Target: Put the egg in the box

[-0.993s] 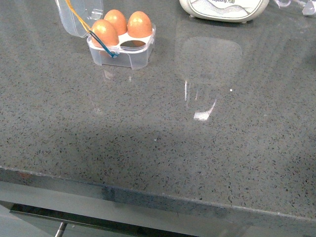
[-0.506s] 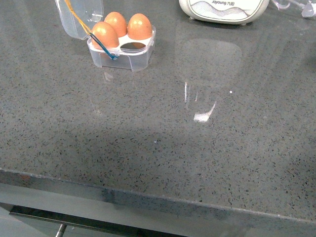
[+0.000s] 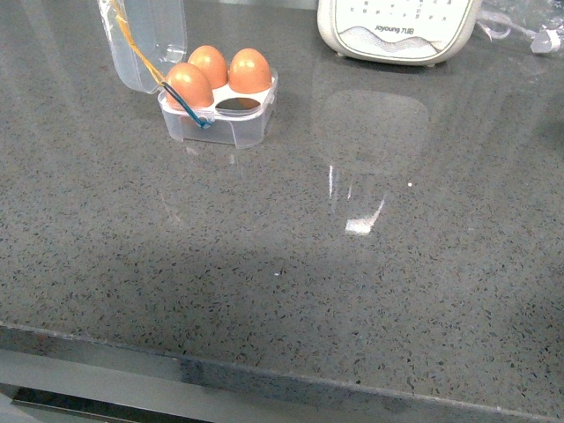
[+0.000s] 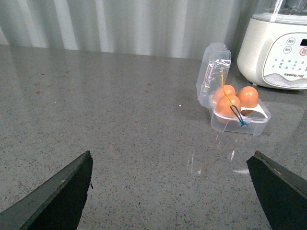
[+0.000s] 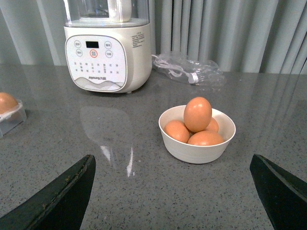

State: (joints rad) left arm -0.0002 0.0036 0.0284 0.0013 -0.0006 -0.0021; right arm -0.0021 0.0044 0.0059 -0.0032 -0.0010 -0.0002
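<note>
The clear box (image 3: 231, 122) stands open at the back left of the grey counter, its lid (image 3: 145, 40) tilted up. It holds three orange-brown eggs (image 3: 189, 84); the near-right slot (image 3: 238, 103) is empty. The box also shows in the left wrist view (image 4: 247, 125), far ahead of my open, empty left gripper (image 4: 171, 158). In the right wrist view a white bowl (image 5: 192, 151) holds several eggs, one egg (image 5: 197, 114) on top. My open, empty right gripper (image 5: 172, 158) is still well short of the bowl. Neither arm shows in the front view.
A white appliance with buttons (image 3: 397, 31) stands at the back of the counter, between box and bowl (image 5: 108, 57). A clear plastic bag with a cable (image 5: 187, 69) lies behind the bowl. The counter's front edge (image 3: 264, 370) runs across the bottom of the front view.
The front view has shifted a little, so the box and the appliance sit lower in the frame. Nothing on the counter has moved.
</note>
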